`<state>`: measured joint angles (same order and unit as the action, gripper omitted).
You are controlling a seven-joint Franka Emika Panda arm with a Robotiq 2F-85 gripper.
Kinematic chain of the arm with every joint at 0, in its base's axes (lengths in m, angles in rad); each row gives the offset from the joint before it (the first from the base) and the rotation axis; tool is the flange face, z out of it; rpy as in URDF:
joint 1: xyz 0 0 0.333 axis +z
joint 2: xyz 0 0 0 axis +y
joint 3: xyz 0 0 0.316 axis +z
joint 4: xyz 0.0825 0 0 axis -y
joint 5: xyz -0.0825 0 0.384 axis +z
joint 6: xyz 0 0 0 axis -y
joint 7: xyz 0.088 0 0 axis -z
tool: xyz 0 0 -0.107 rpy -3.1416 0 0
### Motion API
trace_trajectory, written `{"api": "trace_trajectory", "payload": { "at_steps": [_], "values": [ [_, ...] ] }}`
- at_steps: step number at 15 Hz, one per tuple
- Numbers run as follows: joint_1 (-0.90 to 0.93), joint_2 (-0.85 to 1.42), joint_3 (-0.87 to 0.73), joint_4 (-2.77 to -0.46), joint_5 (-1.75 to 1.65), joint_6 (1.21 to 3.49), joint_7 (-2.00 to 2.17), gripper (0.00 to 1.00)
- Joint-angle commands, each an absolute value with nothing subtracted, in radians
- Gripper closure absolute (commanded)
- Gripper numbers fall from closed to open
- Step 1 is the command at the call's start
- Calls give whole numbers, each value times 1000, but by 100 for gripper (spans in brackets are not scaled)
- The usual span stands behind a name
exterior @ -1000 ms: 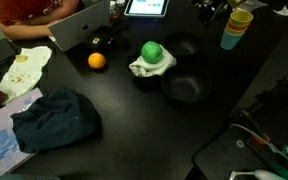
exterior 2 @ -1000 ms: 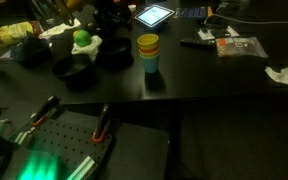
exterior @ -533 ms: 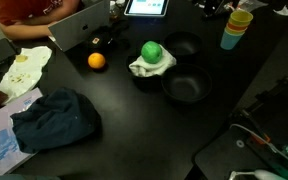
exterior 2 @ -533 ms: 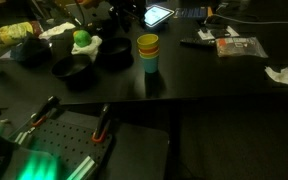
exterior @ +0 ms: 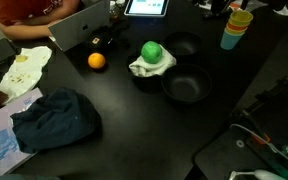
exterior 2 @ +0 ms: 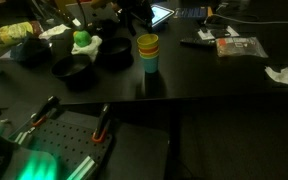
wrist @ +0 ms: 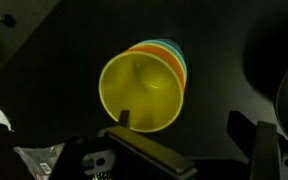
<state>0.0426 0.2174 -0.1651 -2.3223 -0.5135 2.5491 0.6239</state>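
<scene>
**Above the cups, jaws spread wide**

Across both exterior views, the black table [exterior: 114, 100] is carrying everything. Toward 1 edge of it, a dark blue cloth [exterior: 54, 118] is lying crumpled. At mid-table 2 black bowls are sitting close together, the nearer bowl [exterior: 186, 88] and the farther bowl [exterior: 181, 45]. Just beside them, a green ball [exterior: 151, 50] is resting on a white rag [exterior: 144, 68], and a small orange [exterior: 96, 61] is lying apart from it.

Well apart from the bowls, the stack of cups [exterior: 236, 28] is standing upright near the table's edge [exterior 2: 147, 52]. The wrist view is looking straight down into its yellow top cup [wrist: 144, 88], with orange and teal rims showing underneath. The gripper [wrist: 179, 150] is hovering over it with jaws spread wide, gripping nothing and touching nothing.
</scene>
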Motion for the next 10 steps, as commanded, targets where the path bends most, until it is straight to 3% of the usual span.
{"api": "trace_trajectory", "payload": {
  "at_steps": [1,10],
  "values": [
    [29,247,-162,-2309,-448,2549,599,0],
    [38,316,-181,-2312,-397,2587,607,0]
  ]
}}
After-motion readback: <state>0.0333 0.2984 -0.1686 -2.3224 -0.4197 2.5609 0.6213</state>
